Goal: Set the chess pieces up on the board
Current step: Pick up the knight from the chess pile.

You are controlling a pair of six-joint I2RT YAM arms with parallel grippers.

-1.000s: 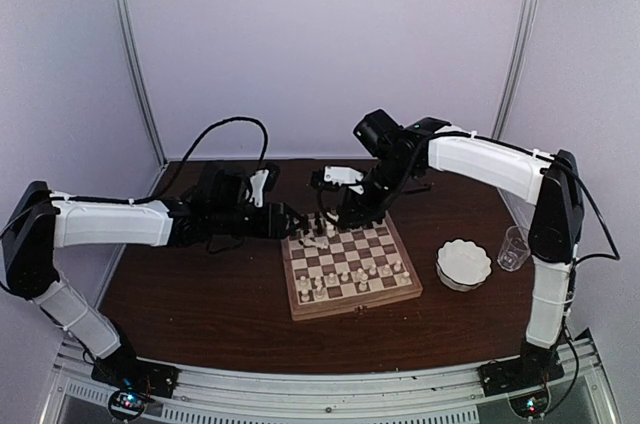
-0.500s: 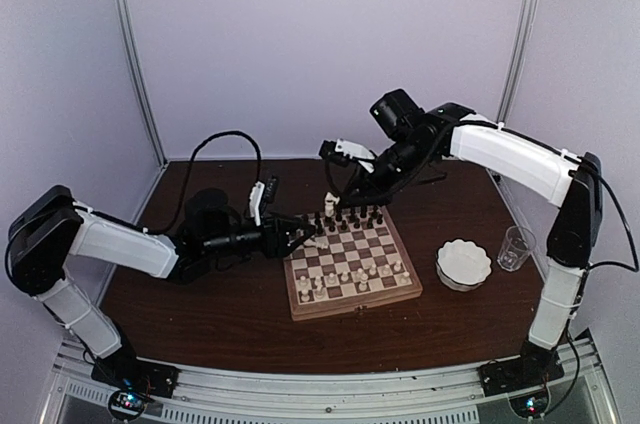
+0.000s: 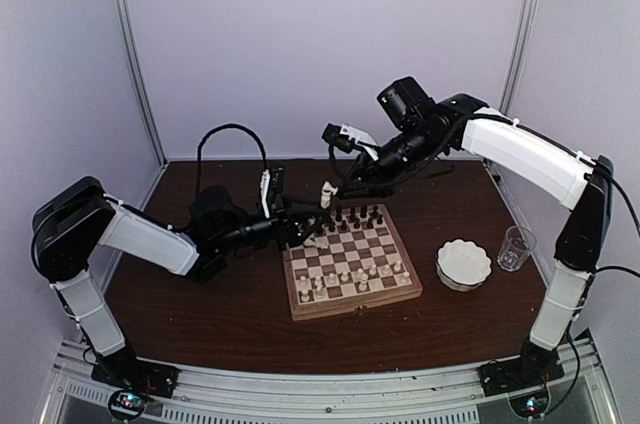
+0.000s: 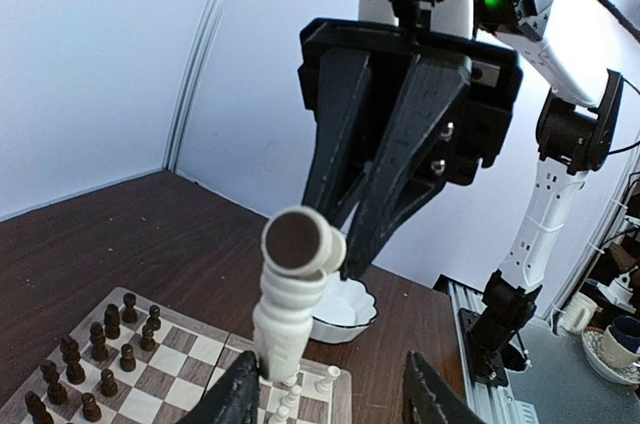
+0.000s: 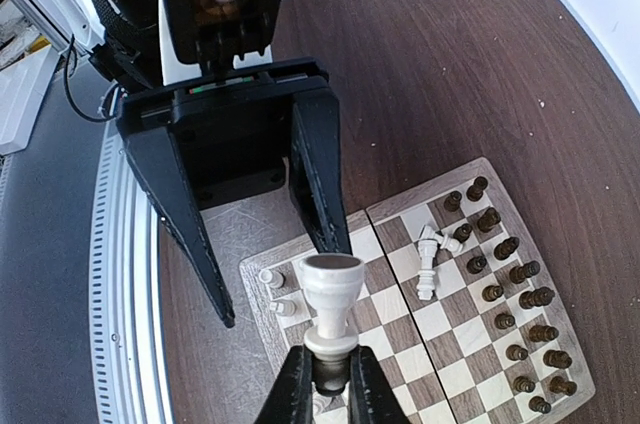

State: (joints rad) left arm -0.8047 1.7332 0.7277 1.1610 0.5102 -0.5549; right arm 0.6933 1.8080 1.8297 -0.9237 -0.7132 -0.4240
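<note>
— Now, top view: what is the right gripper [image 3: 330, 182] carrying?
— It is clamping a cream piece [image 3: 326, 194] with a second one stuck to it, hanging just above the upper-left part of the board [image 3: 352, 301], which is lying mid-frame. The left gripper [image 3: 303, 229] is pointing in from the left, jaws parted, gripping nothing.
— Left wrist view?
— The two pieces are showing at centre, tilted, above the parted fingers [image 4: 238, 399]; contact I cannot tell.
— Right wrist view?
— Closed jaws are pinching the piece at bottom centre; dark pieces [image 5: 505, 294] are standing along the board's right side.

Left arm low, left pincer [image 4: 335, 394] spread wide; right arm arched high, right pincer [image 5: 330, 369] clamped on white piece [image 5: 330, 294].
</note>
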